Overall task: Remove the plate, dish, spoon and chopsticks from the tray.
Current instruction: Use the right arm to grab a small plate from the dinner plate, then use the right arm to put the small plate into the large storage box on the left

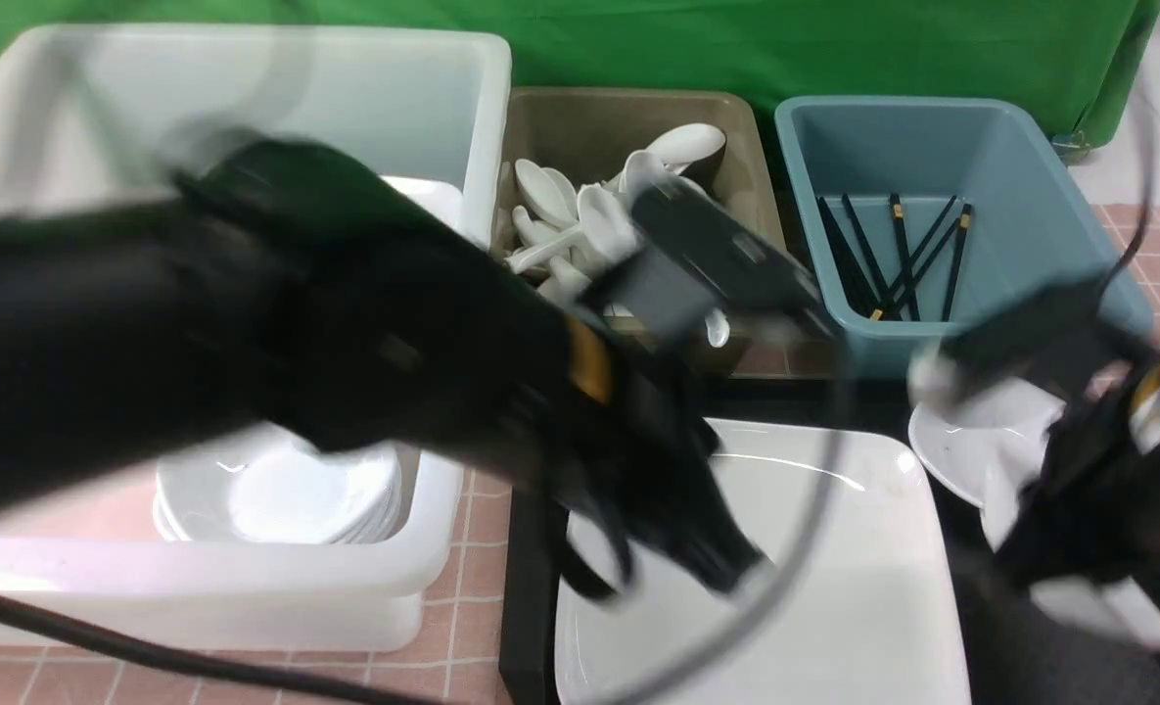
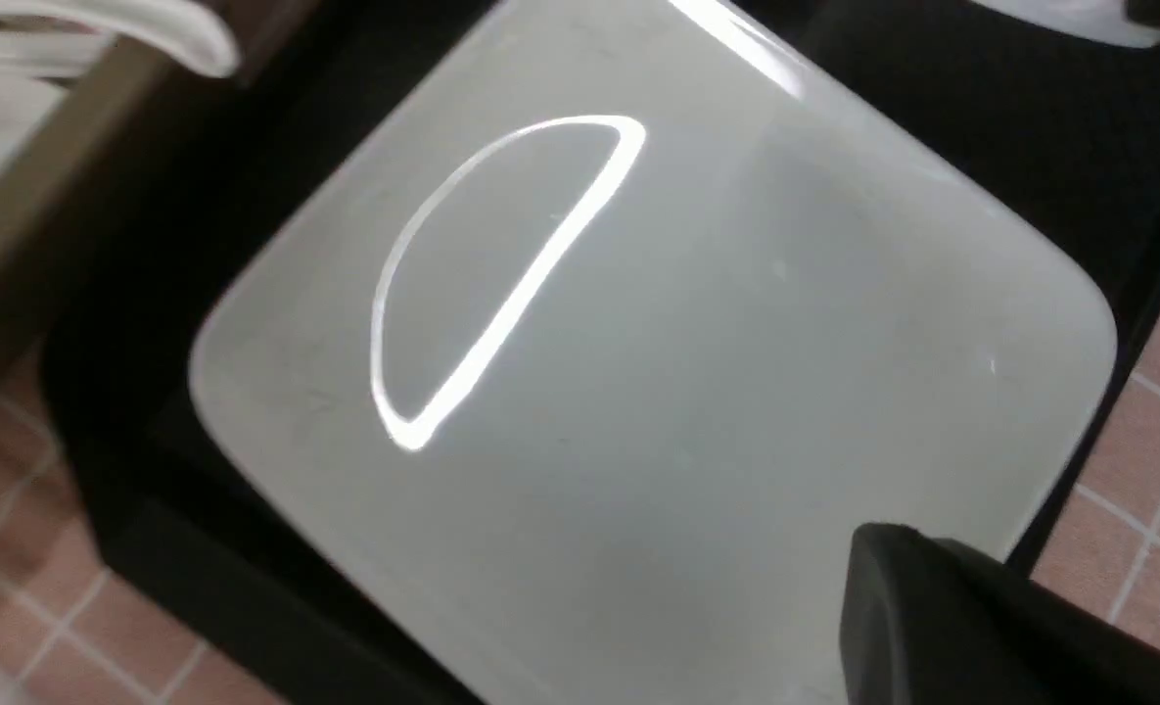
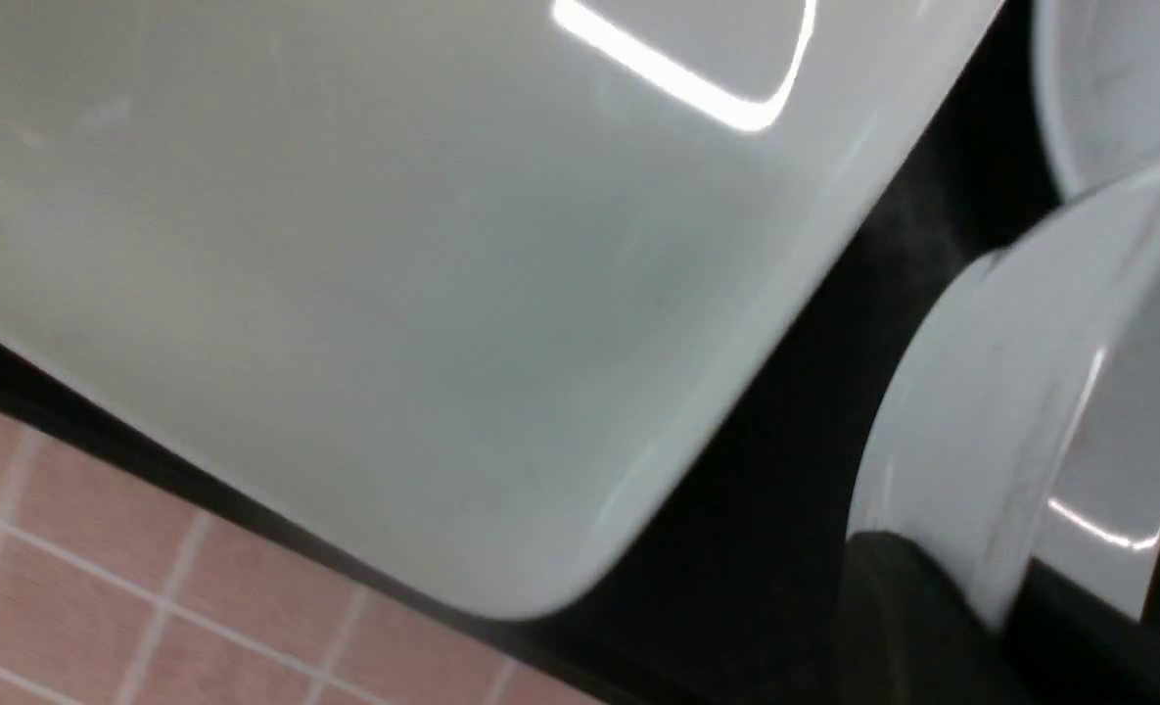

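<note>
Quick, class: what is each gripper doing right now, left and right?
Left gripper: closed, nothing visible in its jaws.
Right gripper: closed on a white dish.

Behind everything there hangs a green cloth (image 1: pixel 638 44), wrinkled and smooth in parts, and below it the surface is covered with pink square tiles (image 1: pixel 477 568) with pale lines, while at the right a whitish floor (image 1: pixel 1157 127) is seen.

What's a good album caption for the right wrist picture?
Caught in the pincer: a white dish beside the big plate.
</note>
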You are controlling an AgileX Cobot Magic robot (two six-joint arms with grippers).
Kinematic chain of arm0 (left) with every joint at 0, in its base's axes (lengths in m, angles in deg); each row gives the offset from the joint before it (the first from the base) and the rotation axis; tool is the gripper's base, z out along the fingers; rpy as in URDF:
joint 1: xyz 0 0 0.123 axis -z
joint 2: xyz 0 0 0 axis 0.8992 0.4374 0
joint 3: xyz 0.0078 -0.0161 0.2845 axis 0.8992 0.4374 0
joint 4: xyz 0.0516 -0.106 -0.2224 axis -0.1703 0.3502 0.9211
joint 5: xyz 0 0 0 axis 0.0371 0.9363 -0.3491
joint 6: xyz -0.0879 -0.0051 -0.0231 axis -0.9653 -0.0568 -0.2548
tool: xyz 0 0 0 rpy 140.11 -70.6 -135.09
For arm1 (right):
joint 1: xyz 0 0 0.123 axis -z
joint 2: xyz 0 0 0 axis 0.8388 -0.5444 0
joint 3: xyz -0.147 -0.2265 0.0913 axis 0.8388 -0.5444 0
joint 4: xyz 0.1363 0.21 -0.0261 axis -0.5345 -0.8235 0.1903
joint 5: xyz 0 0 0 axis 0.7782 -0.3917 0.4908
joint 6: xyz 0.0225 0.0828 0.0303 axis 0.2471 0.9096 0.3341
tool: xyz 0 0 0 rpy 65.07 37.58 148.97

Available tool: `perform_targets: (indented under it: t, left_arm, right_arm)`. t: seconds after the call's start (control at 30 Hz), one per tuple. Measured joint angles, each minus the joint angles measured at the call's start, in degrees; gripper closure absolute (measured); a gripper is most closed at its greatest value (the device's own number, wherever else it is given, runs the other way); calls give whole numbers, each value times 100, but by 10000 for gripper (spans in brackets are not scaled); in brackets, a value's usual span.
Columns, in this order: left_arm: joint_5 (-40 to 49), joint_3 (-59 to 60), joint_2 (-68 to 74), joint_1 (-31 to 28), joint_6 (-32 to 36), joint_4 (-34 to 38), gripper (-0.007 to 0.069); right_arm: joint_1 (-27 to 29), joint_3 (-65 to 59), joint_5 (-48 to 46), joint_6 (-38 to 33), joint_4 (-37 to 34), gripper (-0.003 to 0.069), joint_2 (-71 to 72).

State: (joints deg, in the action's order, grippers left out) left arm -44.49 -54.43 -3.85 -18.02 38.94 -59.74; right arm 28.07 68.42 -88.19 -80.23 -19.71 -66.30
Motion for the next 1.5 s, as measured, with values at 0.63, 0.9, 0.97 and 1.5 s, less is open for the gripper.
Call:
perform_targets:
  t: [0.63, 0.9, 0.97, 1.5]
  left_arm:
    - [1484, 509, -2741, -4824, -313, 382, 627]
    - [1543, 1269, -2973, -5223, -78, 687, 627]
    - [1543, 1308, -2973, -5223, -56, 740, 627]
    - [1482, 1315, -2973, -5223, 243, 1009, 625]
  right_arm:
    - [-2331, 4556, 658, -1558, -2484, 580, -2912]
    - [-2445, 5525, 737, -1664, -2349, 580, -4437]
    - [-2445, 5605, 829, -1688, -2330, 579, -4638]
    - [-2442, 5761, 234, -1738, -2108, 198, -4634]
